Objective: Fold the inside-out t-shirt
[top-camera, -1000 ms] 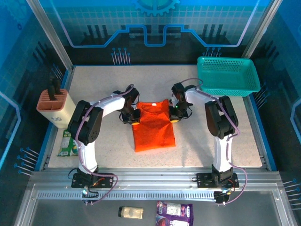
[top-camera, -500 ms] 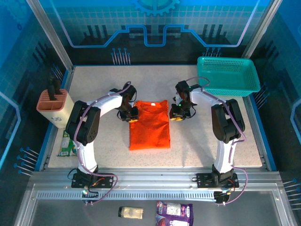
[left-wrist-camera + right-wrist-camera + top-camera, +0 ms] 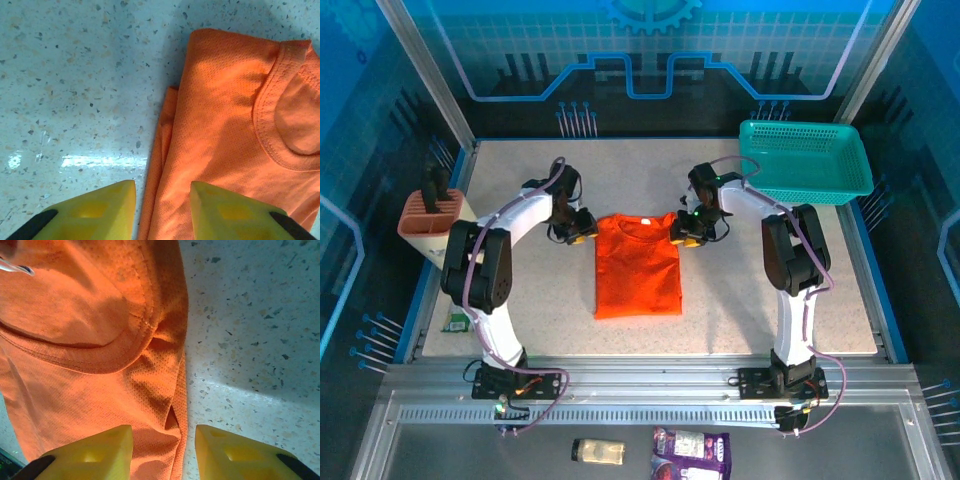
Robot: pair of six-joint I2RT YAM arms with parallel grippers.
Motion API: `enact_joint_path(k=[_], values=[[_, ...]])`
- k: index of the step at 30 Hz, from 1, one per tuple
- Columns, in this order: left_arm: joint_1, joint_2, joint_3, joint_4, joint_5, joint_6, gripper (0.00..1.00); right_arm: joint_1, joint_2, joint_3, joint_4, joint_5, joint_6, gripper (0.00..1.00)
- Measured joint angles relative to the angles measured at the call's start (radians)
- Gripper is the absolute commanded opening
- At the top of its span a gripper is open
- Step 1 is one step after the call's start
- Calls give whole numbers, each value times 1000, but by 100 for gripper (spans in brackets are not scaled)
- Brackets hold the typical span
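The main risk lay at the two long edges of the t-shirt (image 3: 637,268). The left gripper (image 3: 162,188) hung over the edge farther from the basket (image 3: 807,190) with its jaws spread, pinching nothing. The right gripper (image 3: 164,432) hung over the edge nearer the basket, its jaws likewise apart and empty. Both pairs of yellow fingertips looked to be low over the cloth. If either arm had pulled away sideways instead of rising first, a fingertip could have caught the soft mesh weave and dragged a tucked layer open. On the edge away from the basket a narrow under-layer already peeked out beside the top layer, so that side seemed the easier to disturb. On the basket side the cloth puckered into a small bunched fold below the collar (image 3: 95,357), which a later crease would probably have pressed in crooked. An uneven pinch by the two arms would likely have skewed the next fold.

The shirt lay flat on the table (image 3: 520,290), well to the left of the basket and closer to the arm bases than it. It was bright orange and plain, folded into a narrow rectangle with no sleeves sticking out. The collar end pointed toward the basket's side of the table, the hem away from it. The neckband's stitching stood raised.
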Motion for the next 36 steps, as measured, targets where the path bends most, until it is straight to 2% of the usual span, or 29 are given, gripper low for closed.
enact_joint_path(k=[10,19,36], values=[[-5,115,28,23,22,-2,36,6,0,0,-8,3,0,39],[-46,148,48,40,9,-14,36,20,-1,0,-33,4,0,39],[-95,210,204,-69,-153,3,34,28,-16,0,-62,11,0,39]])
